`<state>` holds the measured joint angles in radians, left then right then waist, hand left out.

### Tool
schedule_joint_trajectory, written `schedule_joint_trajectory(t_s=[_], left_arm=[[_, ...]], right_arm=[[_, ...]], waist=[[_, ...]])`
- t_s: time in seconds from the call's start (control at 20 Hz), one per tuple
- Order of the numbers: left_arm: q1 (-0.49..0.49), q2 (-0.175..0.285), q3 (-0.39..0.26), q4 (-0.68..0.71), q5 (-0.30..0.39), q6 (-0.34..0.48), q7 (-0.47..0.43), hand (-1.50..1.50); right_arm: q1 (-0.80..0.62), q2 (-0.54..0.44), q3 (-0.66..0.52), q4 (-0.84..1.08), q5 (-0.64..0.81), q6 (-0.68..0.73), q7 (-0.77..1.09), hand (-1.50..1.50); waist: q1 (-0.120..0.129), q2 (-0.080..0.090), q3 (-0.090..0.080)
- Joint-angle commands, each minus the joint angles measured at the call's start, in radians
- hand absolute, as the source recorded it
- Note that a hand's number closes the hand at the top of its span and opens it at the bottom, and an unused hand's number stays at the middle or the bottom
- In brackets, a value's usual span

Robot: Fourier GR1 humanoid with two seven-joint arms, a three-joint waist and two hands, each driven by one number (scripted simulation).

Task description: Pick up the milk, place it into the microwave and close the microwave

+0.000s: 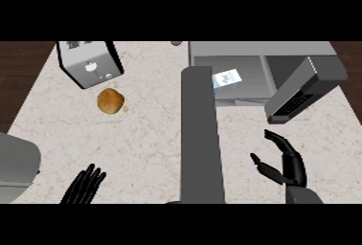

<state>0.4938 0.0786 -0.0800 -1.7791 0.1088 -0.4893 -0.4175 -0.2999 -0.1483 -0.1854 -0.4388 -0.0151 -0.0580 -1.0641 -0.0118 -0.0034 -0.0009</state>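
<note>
The grey microwave [262, 50] stands at the counter's back right. Its door [200, 139] is swung wide open and reaches toward me as a long grey slab. Inside the cavity lies the small white and blue milk carton [226, 78], on its side, with no hand on it. The keypad panel [295, 101] shows at the cavity's right. My right hand [288, 165] hovers over the counter in front of the microwave, right of the door and apart from it, with relaxed fingers and nothing in them. At the lower left, my left hand [83, 187] rests open, fingers up.
A silver toaster [88, 64] sits at the back left, with a brown bread roll [110, 101] on the counter in front of it. A grey rounded object [16, 162] juts in at the left edge. Dark floor borders the counter on both sides.
</note>
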Motion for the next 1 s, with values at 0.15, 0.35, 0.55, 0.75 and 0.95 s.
schedule_joint_trajectory(t_s=[0.15,0.35,0.55,0.75,0.95], left_arm=[[-0.067,-0.042,-0.158,0.034,-0.209,0.057,0.022,1.5],[-0.151,-0.033,-0.176,0.143,-0.285,0.062,-0.052,1.5],[-0.243,-0.077,-0.229,0.18,-0.259,0.141,0.059,1.5],[-0.335,-0.078,-0.192,0.276,-0.284,0.257,0.02,1.5],[-0.495,-0.078,-0.225,0.421,-0.291,0.276,0.016,1.5]], right_arm=[[0.175,-0.055,0.004,-0.189,-0.044,0.079,0.017,-1.5],[0.243,-0.102,-0.035,-0.229,-0.101,0.15,0.015,-1.5],[0.294,-0.18,-0.088,-0.272,-0.181,0.271,0.045,-1.5],[0.342,-0.229,-0.112,-0.312,-0.21,0.298,0.061,-1.5],[0.324,-0.207,-0.1,-0.217,-0.178,0.3,-0.035,-1.5]], waist=[[0.0,-0.001,0.0],[0.003,0.001,0.0],[0.002,0.003,0.001],[0.005,0.003,0.0],[0.007,0.005,0.002]])
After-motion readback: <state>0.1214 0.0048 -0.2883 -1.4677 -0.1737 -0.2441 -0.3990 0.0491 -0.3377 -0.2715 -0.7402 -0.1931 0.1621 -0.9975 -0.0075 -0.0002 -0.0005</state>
